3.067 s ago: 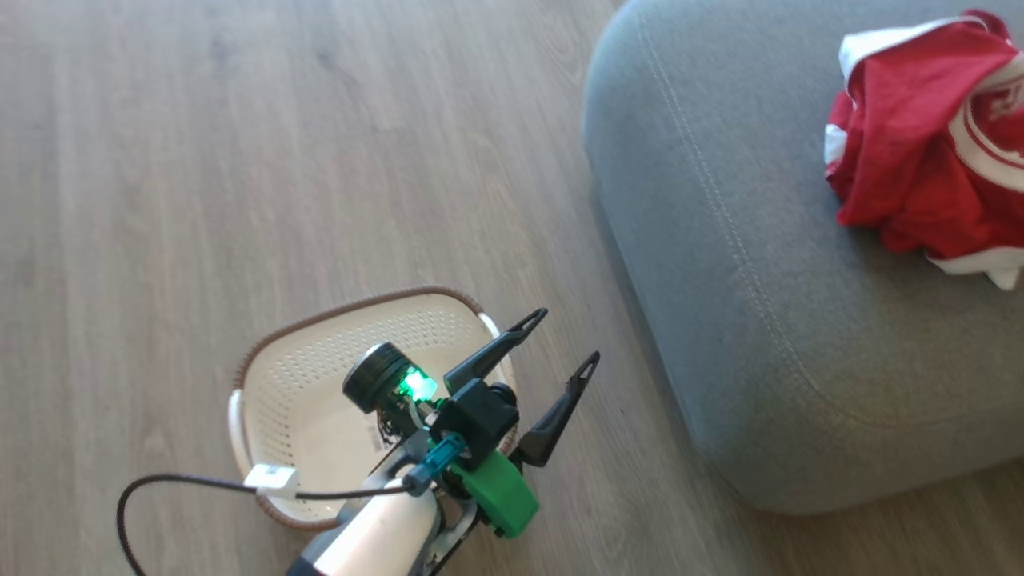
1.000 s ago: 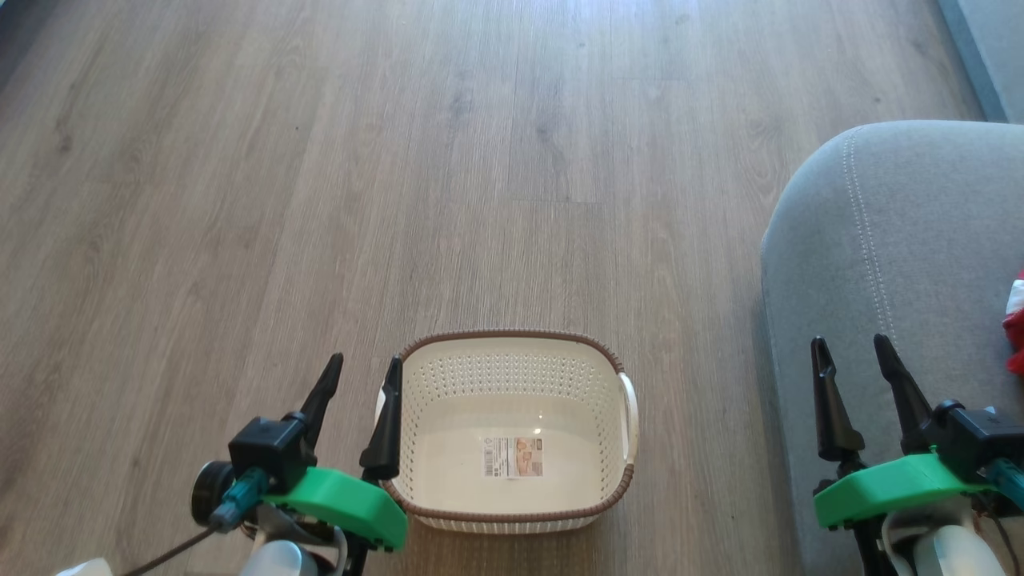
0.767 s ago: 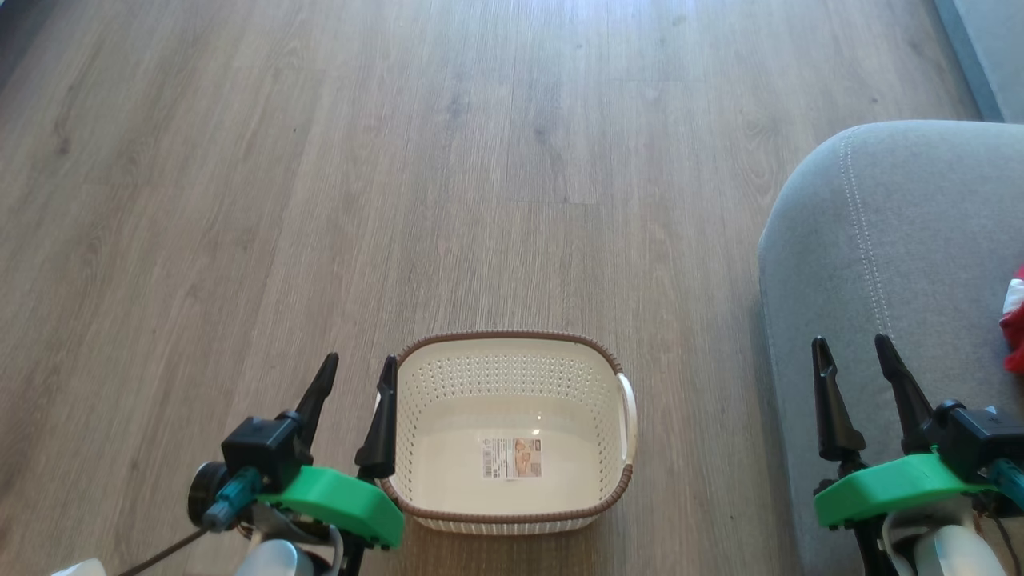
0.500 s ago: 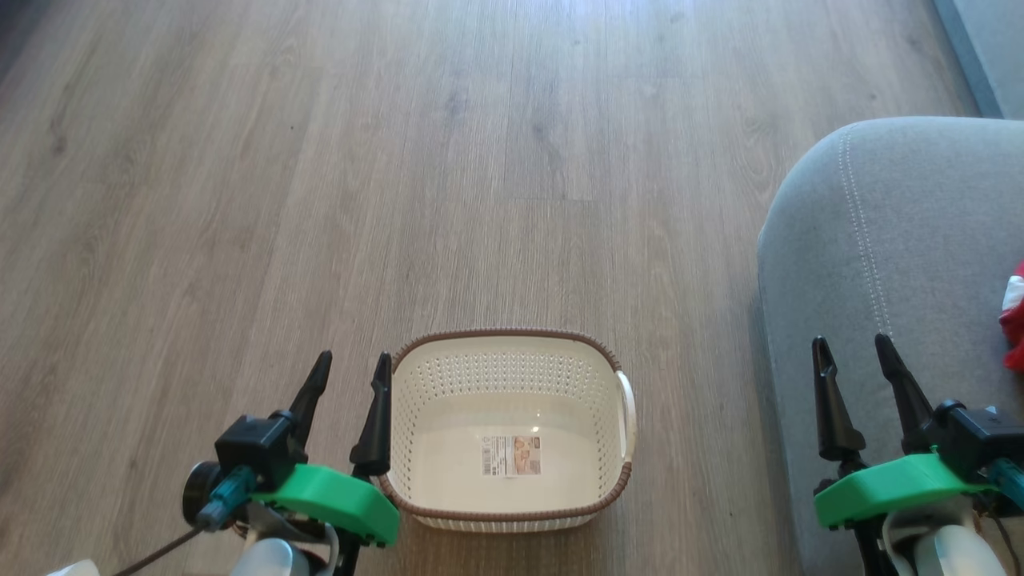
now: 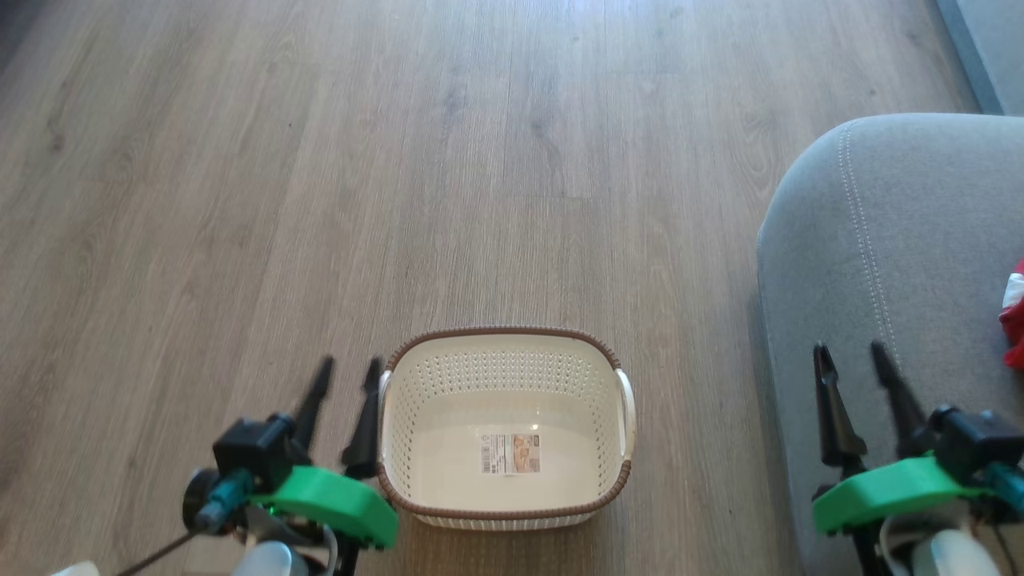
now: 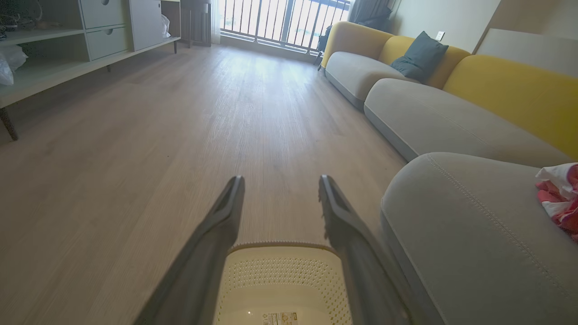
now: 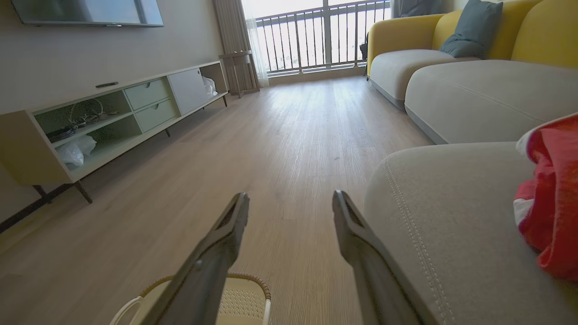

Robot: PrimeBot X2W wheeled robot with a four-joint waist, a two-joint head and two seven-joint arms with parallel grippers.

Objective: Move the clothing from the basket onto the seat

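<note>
Floor (image 5: 320,160): basket (image 5: 502,330) stands empty near the seat (image 5: 920,240)'s rounded corner.
Garments: clothing (image 5: 1014,320) lies on the seat, well in from that corner.
Hands: left hand (image 5: 349,366) and right hand (image 5: 849,350) have drawn back, fingers parted, holding nothing.
Meaning: task looks finished.

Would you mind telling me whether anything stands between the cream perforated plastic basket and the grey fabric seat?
Nothing visible does: only bare wooden floor lies between the cream perforated plastic basket and the grey fabric seat. The basket holds just its label, and red-and-white clothing already lies on the seat.
</note>
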